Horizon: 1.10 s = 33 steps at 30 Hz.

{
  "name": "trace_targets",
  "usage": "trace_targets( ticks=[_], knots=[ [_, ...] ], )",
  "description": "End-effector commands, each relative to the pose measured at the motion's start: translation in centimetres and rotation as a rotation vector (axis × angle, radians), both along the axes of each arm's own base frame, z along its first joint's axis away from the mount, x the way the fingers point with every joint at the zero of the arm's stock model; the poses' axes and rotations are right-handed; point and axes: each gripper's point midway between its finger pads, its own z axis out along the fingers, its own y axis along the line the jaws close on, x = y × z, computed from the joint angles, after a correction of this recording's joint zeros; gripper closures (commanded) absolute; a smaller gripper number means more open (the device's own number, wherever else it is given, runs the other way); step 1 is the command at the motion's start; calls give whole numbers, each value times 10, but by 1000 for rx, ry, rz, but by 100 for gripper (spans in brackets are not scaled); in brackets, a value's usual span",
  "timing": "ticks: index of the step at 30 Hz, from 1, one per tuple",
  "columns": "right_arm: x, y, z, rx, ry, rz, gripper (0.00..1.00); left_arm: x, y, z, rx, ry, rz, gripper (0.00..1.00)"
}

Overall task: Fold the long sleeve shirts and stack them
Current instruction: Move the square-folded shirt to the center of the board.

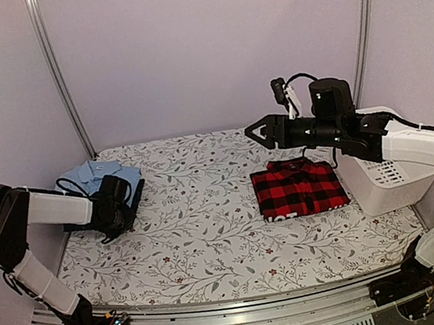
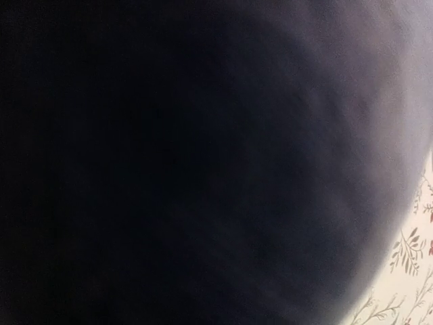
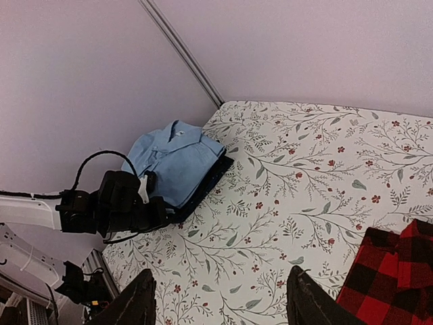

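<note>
Your R gripper (image 3: pixel 220 296) hangs open, empty. L gripper (image 3: pixel 154 206) at navy garment (image 3: pixel 203 193) edge: can't tell grip; its wrist cam shows only dark blur.

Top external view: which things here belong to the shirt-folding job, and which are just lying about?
Job:
- red-and-black checked shirt
- light blue collared shirt
- dark navy garment under the blue one

Lying about:
- white plastic basket
- floral table cover
</note>
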Motion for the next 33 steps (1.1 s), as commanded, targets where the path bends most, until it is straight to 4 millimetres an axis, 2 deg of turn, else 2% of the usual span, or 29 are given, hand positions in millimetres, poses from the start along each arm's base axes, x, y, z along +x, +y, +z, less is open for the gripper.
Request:
trace_targets(
  ticks=[1,4,12,18,21,25,33],
  knots=[
    [1,-13,7,-16,-43,-55,35,10,-32,7,-18,1,-118,100],
    [2,-18,9,-24,-58,-78,34,10,-53,11,-18,5,-176,100],
    [0,-32,-5,-88,-41,-125,33,2,-119,12,-56,28,-305,100],
    [-5,-40,-12,-119,-45,-130,33,-21,-170,9,-93,57,-390,100],
    [-8,-42,-14,-132,-48,-123,33,-39,-195,9,-98,78,-430,100],
    [-11,-43,-19,-142,-47,-114,33,-58,-222,8,-131,92,-468,100],
    [-15,-44,-27,-157,-37,-98,32,-70,-267,9,-154,109,-552,100]
  ],
)
